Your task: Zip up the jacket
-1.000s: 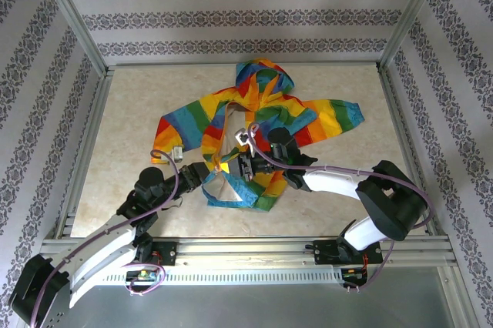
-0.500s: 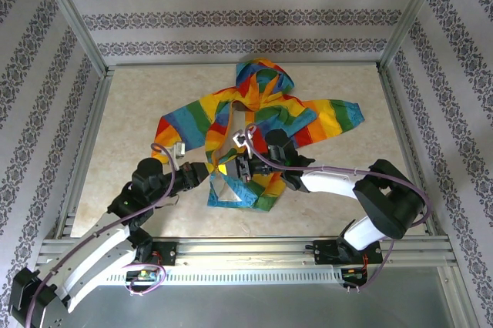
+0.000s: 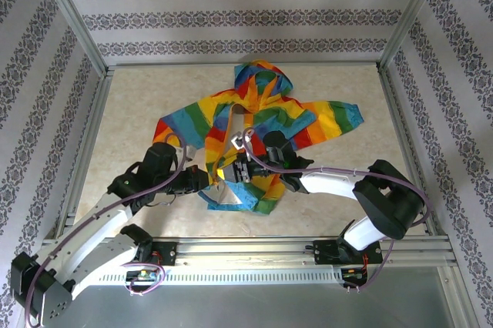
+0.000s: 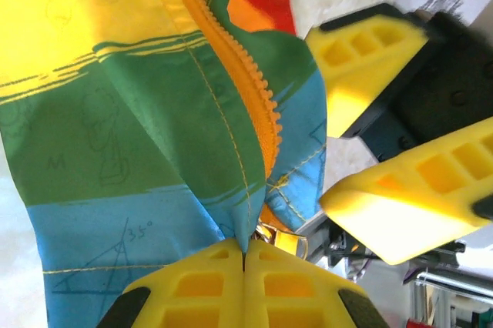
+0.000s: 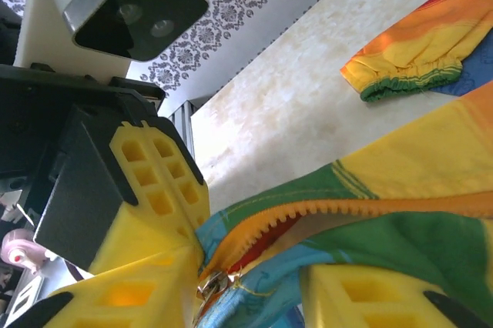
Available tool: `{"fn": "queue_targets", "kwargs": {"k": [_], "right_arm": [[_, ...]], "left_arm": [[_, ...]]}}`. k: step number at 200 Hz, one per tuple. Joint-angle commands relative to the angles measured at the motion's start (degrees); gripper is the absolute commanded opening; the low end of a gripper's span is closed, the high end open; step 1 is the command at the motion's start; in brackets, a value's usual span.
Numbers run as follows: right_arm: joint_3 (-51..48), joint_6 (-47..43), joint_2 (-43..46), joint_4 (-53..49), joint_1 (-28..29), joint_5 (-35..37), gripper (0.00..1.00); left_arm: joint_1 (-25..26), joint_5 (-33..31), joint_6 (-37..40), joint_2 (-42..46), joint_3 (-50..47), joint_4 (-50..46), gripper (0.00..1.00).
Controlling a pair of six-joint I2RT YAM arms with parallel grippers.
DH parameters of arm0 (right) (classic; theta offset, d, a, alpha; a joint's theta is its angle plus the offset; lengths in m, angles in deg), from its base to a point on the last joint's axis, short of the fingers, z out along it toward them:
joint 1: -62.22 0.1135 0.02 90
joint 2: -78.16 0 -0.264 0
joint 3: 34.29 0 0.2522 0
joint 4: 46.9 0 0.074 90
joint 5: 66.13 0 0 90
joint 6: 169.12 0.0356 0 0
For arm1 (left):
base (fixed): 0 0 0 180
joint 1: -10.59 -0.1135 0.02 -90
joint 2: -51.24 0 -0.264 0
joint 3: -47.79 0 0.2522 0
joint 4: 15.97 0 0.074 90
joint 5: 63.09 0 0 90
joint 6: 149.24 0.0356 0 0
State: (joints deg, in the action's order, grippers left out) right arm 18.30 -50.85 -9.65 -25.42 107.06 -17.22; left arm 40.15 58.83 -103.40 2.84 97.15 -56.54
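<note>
Jacket (image 3: pixel 254 116): you have one, rainbow-striped, lying at the middle of the worktop (image 3: pixel 131 112), with its hem nearest the arms.
Hood (image 3: pixel 262 82): one, at the jacket's far end.
Sleeves: two, the left sleeve (image 3: pixel 173 124) spread to the left and the right sleeve (image 3: pixel 335 116) spread to the right.
Zipper (image 4: pixel 246 89): one, orange, its teeth running down a front edge to the hem.
Pull (image 4: pixel 269 237): one small metal piece at the zipper's near end.
Left gripper (image 4: pixel 244 282): your jaws are pressed together on the jacket's fabric right at the foot of the zipper.
Right gripper (image 5: pixel 246 297): your jaws stand apart, with the zipper's end and the fabric beside it lying between them.
Grippers: two, the left gripper (image 3: pixel 206 179) and the right gripper (image 3: pixel 231 170) just beside each other at the near hem, each reaching in from its own side.
</note>
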Motion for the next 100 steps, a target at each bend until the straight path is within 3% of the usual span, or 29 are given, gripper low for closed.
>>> {"fn": "queue_targets", "kwargs": {"k": [1,100], "right_arm": [[-1.26,-3.99,3.38,-0.28,-0.19,1.46,0.47],[-7.01,-13.40,16.45,-10.10,-0.23,4.25,0.67]], "left_arm": [[0.06,3.73,5.71,-2.53,4.31,-10.23,0.00],[0.00,4.82,15.50,-15.48,18.87,-26.73,0.00]]}}
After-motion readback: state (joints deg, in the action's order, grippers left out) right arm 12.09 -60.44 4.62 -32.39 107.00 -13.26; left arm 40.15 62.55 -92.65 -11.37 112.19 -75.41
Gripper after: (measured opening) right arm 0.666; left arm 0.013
